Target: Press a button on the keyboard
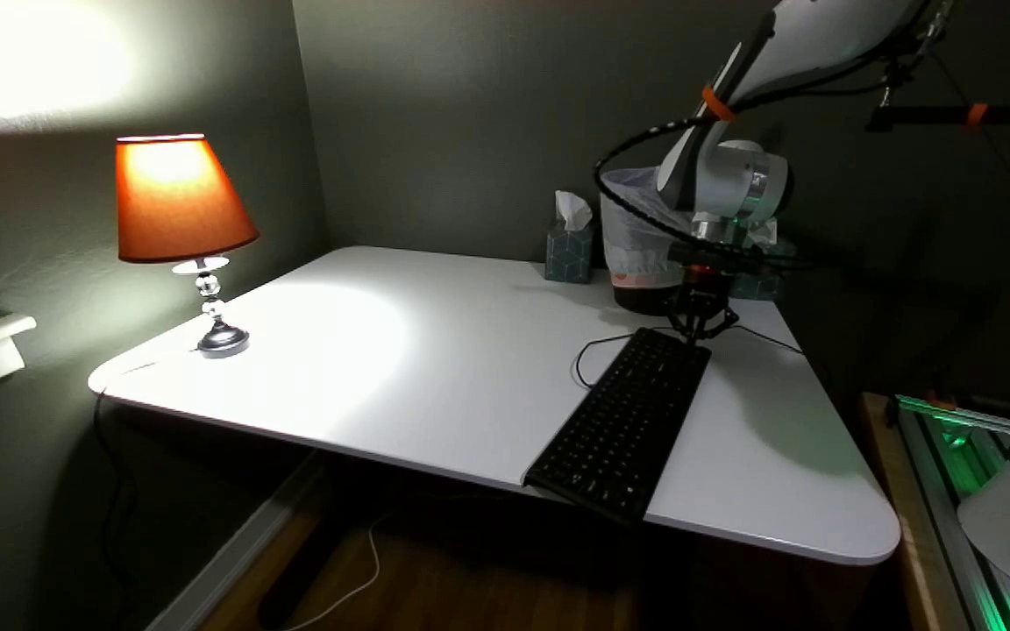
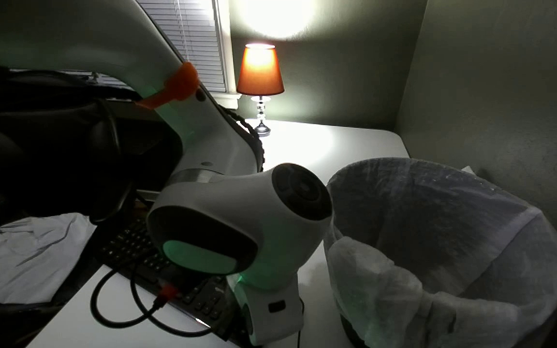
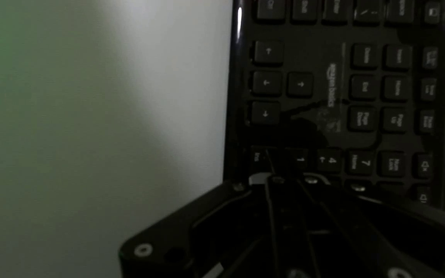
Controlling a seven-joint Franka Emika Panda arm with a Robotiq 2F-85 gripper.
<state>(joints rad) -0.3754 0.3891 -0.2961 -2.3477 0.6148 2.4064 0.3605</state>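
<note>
On the table (image 1: 470,350), a long black keyboard (image 1: 621,422)

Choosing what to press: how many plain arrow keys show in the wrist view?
4: top key, middle key and bottom key along the left edge of the keyboard there, fourth key right of the middle. The pincer may hide more.

In an exterior view, an orange-shaded table lamp (image 1: 185,210) at left bleaches patches of wall (image 1: 154,92) and desk (image 1: 470,342); the wrist view is dim, green-tinted at upper left, a glint edging the Amazon Basics keyboard (image 3: 338,88).
</note>
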